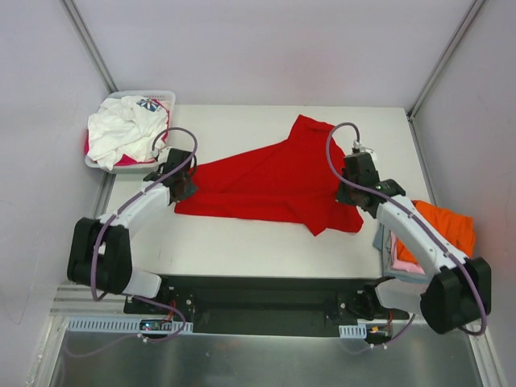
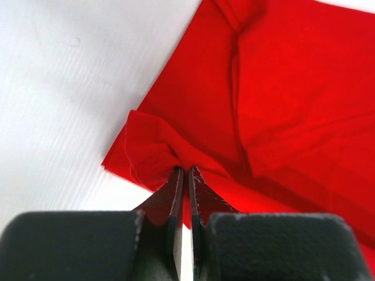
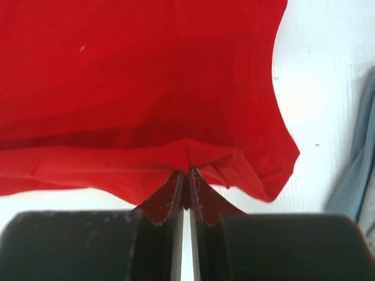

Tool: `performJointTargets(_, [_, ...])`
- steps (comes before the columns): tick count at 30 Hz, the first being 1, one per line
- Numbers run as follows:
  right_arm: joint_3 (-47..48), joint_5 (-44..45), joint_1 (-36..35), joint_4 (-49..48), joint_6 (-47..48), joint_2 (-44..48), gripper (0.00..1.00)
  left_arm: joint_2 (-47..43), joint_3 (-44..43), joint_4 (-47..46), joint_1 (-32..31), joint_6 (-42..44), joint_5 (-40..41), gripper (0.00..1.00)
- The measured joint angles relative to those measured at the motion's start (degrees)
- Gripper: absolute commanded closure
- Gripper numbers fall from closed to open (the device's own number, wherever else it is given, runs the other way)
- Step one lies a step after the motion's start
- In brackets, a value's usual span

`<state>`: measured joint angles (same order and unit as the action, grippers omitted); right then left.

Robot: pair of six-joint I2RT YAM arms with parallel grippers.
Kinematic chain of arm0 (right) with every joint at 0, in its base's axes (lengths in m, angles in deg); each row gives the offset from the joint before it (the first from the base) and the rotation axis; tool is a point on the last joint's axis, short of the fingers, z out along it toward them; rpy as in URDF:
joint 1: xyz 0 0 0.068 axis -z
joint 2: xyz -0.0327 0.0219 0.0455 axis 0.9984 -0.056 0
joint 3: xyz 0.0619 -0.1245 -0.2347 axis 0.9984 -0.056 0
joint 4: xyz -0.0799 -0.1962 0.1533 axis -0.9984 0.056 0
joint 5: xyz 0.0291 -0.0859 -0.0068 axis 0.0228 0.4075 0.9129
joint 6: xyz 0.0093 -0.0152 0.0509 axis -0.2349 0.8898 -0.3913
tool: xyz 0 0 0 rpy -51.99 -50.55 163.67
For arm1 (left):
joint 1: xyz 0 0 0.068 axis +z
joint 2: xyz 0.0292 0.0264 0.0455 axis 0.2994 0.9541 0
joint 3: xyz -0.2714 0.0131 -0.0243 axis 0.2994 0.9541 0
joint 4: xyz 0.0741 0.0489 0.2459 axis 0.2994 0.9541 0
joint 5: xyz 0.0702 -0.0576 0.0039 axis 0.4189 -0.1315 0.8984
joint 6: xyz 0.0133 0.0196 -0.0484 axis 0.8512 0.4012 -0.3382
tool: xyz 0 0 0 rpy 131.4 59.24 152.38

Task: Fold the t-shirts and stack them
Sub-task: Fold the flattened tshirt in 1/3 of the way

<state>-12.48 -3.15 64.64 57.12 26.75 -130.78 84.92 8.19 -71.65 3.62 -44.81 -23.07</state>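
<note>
A bright red t-shirt (image 1: 274,181) lies spread across the middle of the table, stretched between both arms. My left gripper (image 1: 184,189) is shut on its left corner; in the left wrist view the cloth (image 2: 281,99) bunches right at the pinched tips of the gripper (image 2: 186,171). My right gripper (image 1: 348,196) is shut on the shirt's right edge, where the red fabric (image 3: 135,76) puckers into the closed tips (image 3: 186,171). More t-shirts are an orange one (image 1: 446,225) on a stack at the right and a white printed one (image 1: 125,131) in the basket.
A white slotted basket (image 1: 165,98) stands at the back left, holding the white shirt and some pink cloth. At the right edge the folded pile shows pink and blue-grey layers (image 1: 385,242) under the orange one. Grey cloth (image 3: 354,175) borders the right wrist view.
</note>
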Motion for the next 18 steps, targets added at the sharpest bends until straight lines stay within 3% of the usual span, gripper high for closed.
performJointTargets(2, [0.1,-0.5,1.4,-1.8,-0.1,-4.2,0.79,3.9,-1.5,-0.6,0.0,0.0,0.6,0.97])
performJointTargets(3, [0.2,-0.6,1.8,-2.4,-0.2,-6.2,0.70,5.9,-2.2,-0.8,0.0,0.0,0.9,0.77])
performJointTargets(4, [0.5,-0.8,2.2,-2.8,-0.3,-8.1,0.63,7.8,-3.0,-0.9,0.0,0.0,1.1,0.65])
performJointTargets(5, [1.2,-0.9,2.5,-3.0,-0.4,-10.1,0.45,9.4,-3.7,-0.9,0.0,0.2,1.4,0.54])
performJointTargets(6, [2.0,-1.0,2.6,-3.3,-0.4,-12.1,0.40,10.7,-4.4,-0.9,0.0,0.3,1.7,0.35])
performJointTargets(7, [2.7,-1.2,2.8,-3.7,-0.7,-13.7,0.36,11.5,-4.9,-1.0,0.0,0.3,1.9,0.30])
performJointTargets(9, [5.0,-1.2,3.0,-4.3,-0.3,-16.7,0.29,12.3,-6.0,-1.0,0.0,0.2,2.2,0.25])
performJointTargets(13, [7.8,-1.1,3.1,-5.9,0.0,-19.0,0.27,11.1,-7.2,-1.7,0.0,0.4,2.8,0.23])
performJointTargets(18, [6.1,-1.8,3.1,-6.7,0.3,-17.2,0.36,5.7,-6.9,-2.3,-1.4,2.5,1.6,0.23])
